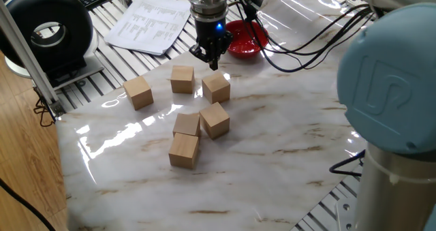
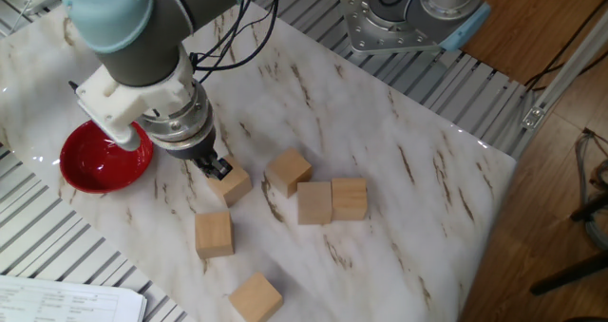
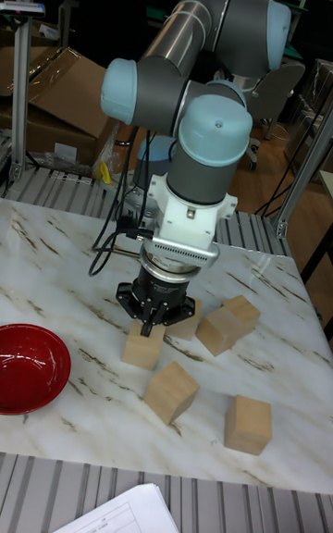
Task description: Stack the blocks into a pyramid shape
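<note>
- On the marble-patterned table (image 1: 286, 142), which fills most of both fixed views, all six wooden blocks lie flat in a single layer; none sits on top of another.
- Over the table reaches the robot arm (image 2: 133, 18), grey with pale blue joint caps, its wrist pointing straight down near the table's bowl end.
- Just off the marble, a stack of printed papers (image 1: 148, 21) rests on the slatted frame.
- Near one corner of the table sits a red bowl (image 2: 100, 159), just beside the wrist and apart from every block.
- At the wrist's tip, the end effector (image 1: 213, 60) hangs just above the nearest block (image 1: 216, 88); its fingers look drawn close together with nothing between them, though how wide the gap is I cannot tell.
- Among the blocks, a middle block (image 1: 214, 119) stands turned at an angle, touching or nearly touching a neighbouring block (image 1: 187, 125), and a front block (image 1: 184, 150) lies right against that neighbour.
- Farther out, a second block (image 1: 182, 79) sits beside the nearest one with a gap between them, and an outlying block (image 1: 138, 92) lies well apart near the table's edge.
</note>
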Controlling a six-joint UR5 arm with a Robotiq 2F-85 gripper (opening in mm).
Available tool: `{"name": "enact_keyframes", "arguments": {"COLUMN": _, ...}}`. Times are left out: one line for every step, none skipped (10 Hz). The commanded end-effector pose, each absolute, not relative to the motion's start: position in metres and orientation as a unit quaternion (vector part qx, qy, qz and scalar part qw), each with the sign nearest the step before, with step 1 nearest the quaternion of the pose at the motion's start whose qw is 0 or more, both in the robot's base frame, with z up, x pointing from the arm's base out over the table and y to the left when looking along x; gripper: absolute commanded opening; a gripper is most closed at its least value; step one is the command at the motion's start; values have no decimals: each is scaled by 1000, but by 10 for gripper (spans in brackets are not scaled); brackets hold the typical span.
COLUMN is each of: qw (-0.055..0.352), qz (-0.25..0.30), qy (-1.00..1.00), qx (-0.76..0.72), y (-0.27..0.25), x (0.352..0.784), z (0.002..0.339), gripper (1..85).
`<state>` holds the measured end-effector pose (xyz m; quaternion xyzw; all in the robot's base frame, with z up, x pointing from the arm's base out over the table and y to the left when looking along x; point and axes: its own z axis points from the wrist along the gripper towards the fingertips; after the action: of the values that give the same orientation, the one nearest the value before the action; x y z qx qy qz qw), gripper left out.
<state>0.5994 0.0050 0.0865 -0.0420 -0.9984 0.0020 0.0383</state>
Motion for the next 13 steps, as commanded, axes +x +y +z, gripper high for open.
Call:
{"name": "enact_keyframes", "arguments": {"qw": 27, "qz": -14, "qy": -998, "qx": -57, "y": 13, "x": 597, "z": 91, "gripper": 13}}
{"name": "enact_keyframes", "arguments": {"qw": 29, "qz": -13, "qy": -998, "qx": -55, "y": 10, "x": 591, "z": 92, "gripper": 13}}
{"name": "enact_keyframes", "arguments": {"qw": 29, "qz": -13, "qy": -998, "qx": -55, "y": 8, "x": 587, "z": 90, "gripper": 13}}
{"name": "enact_keyframes", "arguments": {"qw": 30, "qz": -14, "qy": -998, "qx": -56, "y": 8, "x": 586, "z": 87, "gripper": 13}}
{"name": "enact_keyframes", "arguments": {"qw": 27, "qz": -14, "qy": -998, "qx": -59, "y": 11, "x": 586, "z": 84, "gripper": 13}}
{"name": "enact_keyframes", "arguments": {"qw": 21, "qz": -12, "qy": -998, "qx": -59, "y": 11, "x": 585, "z": 81, "gripper": 13}}
{"name": "enact_keyframes", "arguments": {"qw": 17, "qz": -13, "qy": -998, "qx": -57, "y": 10, "x": 584, "z": 77, "gripper": 13}}
{"name": "enact_keyframes", "arguments": {"qw": 12, "qz": -14, "qy": -998, "qx": -55, "y": 9, "x": 585, "z": 72, "gripper": 13}}
{"name": "enact_keyframes", "arguments": {"qw": 9, "qz": -9, "qy": -999, "qx": -52, "y": 9, "x": 586, "z": 69, "gripper": 13}}
{"name": "enact_keyframes", "arguments": {"qw": 9, "qz": -6, "qy": -999, "qx": -49, "y": 8, "x": 585, "z": 69, "gripper": 13}}
{"name": "enact_keyframes", "arguments": {"qw": 10, "qz": -5, "qy": -999, "qx": -44, "y": 7, "x": 584, "z": 70, "gripper": 13}}
{"name": "enact_keyframes", "arguments": {"qw": 9, "qz": -6, "qy": -999, "qx": -35, "y": 7, "x": 585, "z": 73, "gripper": 17}}
{"name": "enact_keyframes", "arguments": {"qw": 14, "qz": 19, "qy": -1000, "qx": 4, "y": -7, "x": 584, "z": 80, "gripper": 77}}
